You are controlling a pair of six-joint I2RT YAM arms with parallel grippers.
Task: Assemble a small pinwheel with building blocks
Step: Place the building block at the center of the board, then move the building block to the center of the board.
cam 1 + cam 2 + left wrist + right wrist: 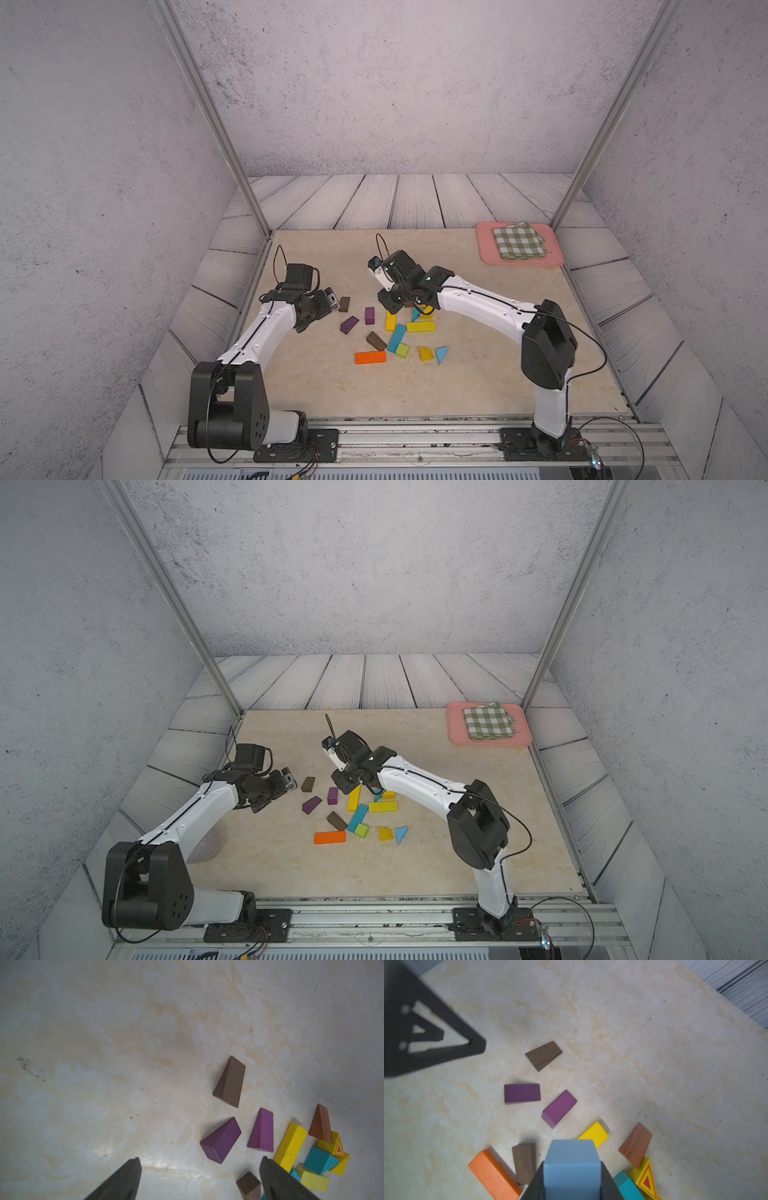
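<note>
The right jaws are gripping a light-blue cube (571,1155), lower centre of the right wrist view. The left jaws are hanging wide open over the tabletop (104,1043) near a purple wedge (221,1140). The other building blocks (397,337) (358,817) are lying scattered mid-frame in both top views.
</note>
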